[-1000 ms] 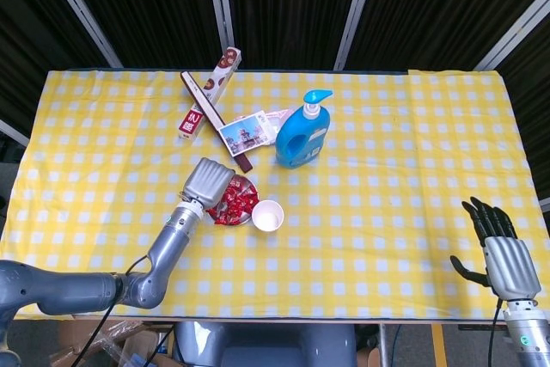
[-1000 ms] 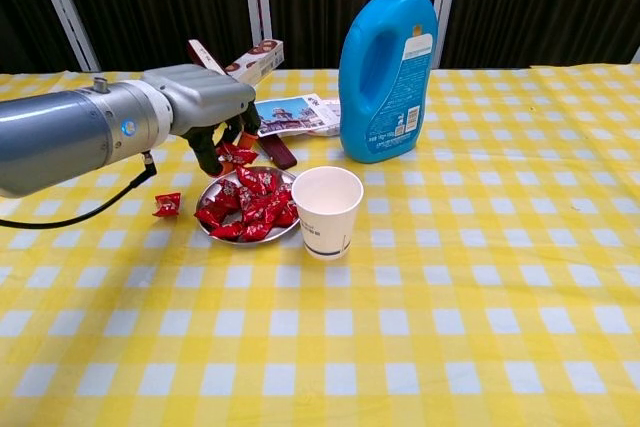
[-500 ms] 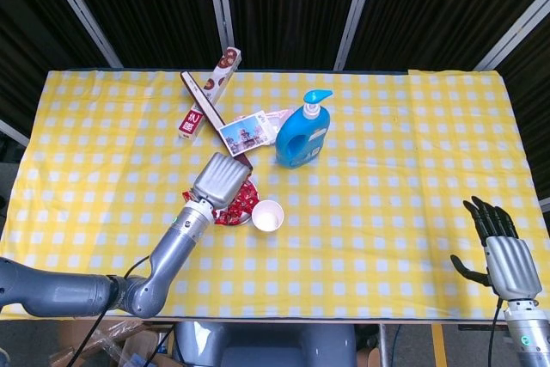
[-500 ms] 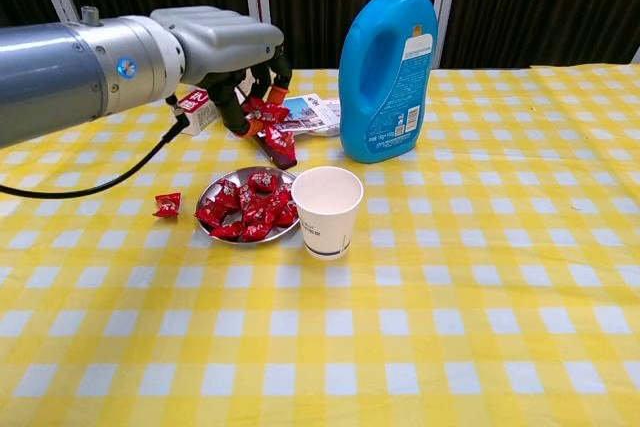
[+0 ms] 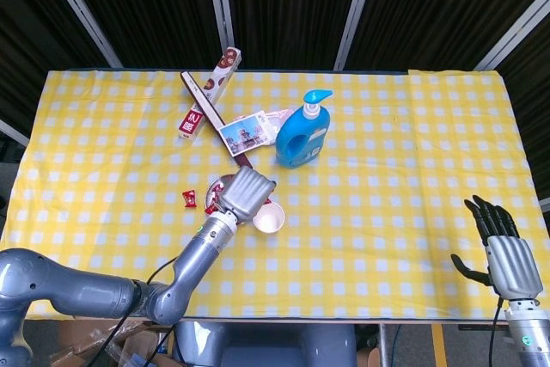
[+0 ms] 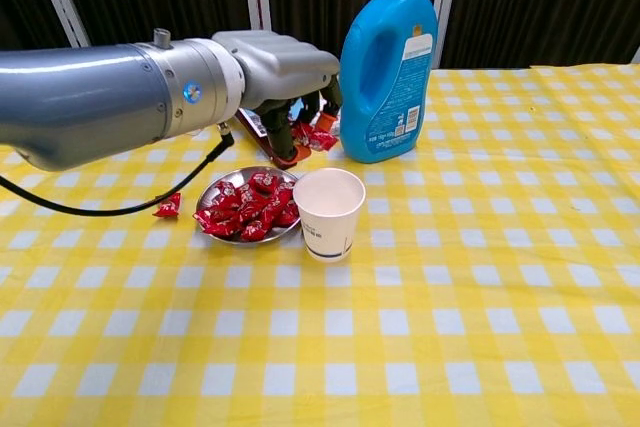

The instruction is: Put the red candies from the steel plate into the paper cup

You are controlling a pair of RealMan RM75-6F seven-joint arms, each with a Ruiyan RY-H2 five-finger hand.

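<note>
— Right, biggest first: yellow checked cloth (image 5: 387,169) across the frame, blue bottle (image 6: 385,67) at upper centre of the chest view.

— And the hands?

— Left hand (image 6: 283,65) at upper centre-left, above and behind the paper cup (image 6: 327,212), pinching a few held candies (image 6: 315,137) at the fingertips. Right hand (image 5: 503,251) at lower right of the head view, fingers spread, holding nothing.

— Then the plate?

— Steel plate (image 6: 213,188) at centre-left, just beside the cup, heaped with red candies (image 6: 250,209). Stray candy (image 6: 167,206) on the cloth further left.

— Handling?

— Probably very light, with slick, crinkly wrappers; easy to drop. Best pinched across the firm middle, not by the twisted ends.

— Pointing which way?

— Every way in the heap, long axes running from twist to twist. Cannot tell for the held ones. Cup upright, mouth up.
</note>
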